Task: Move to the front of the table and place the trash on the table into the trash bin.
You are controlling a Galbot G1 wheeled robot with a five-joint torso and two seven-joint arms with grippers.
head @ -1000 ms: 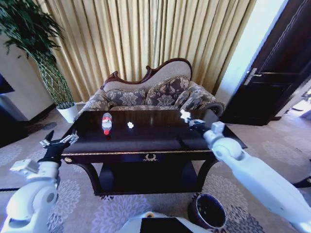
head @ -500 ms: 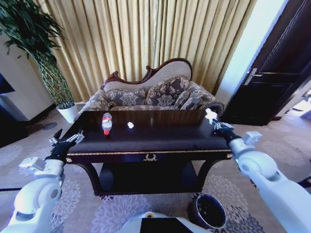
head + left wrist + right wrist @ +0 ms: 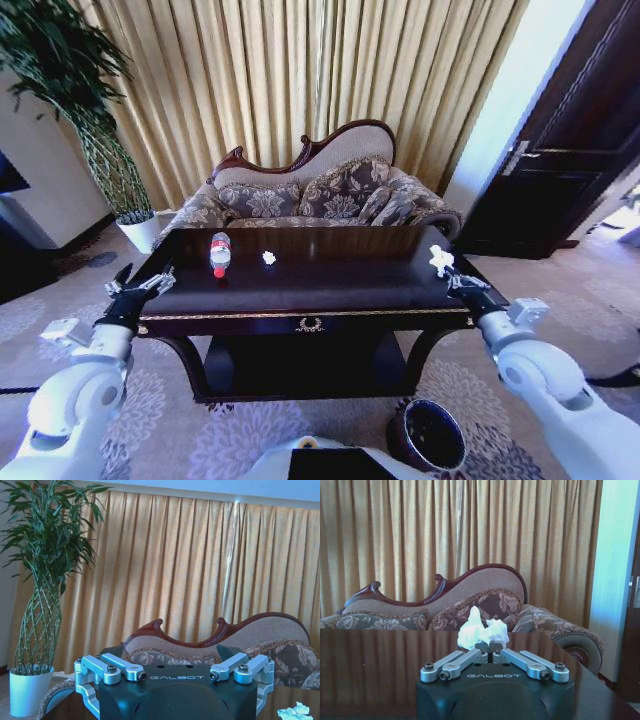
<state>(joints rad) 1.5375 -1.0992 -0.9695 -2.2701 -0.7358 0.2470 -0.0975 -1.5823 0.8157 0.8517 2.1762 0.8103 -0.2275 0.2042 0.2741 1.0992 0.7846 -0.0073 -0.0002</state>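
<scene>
Fingers of the right gripper (image 3: 446, 271) pinch a paper wad (image 3: 439, 260) above the surface's (image 3: 330, 285) right edge, ready for the trash bin (image 3: 428, 435); the left gripper (image 3: 140, 290) waits spread and empty.

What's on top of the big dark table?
On the table lie a bottle and a paper wad. Another wad is pinched in the right gripper.
</scene>
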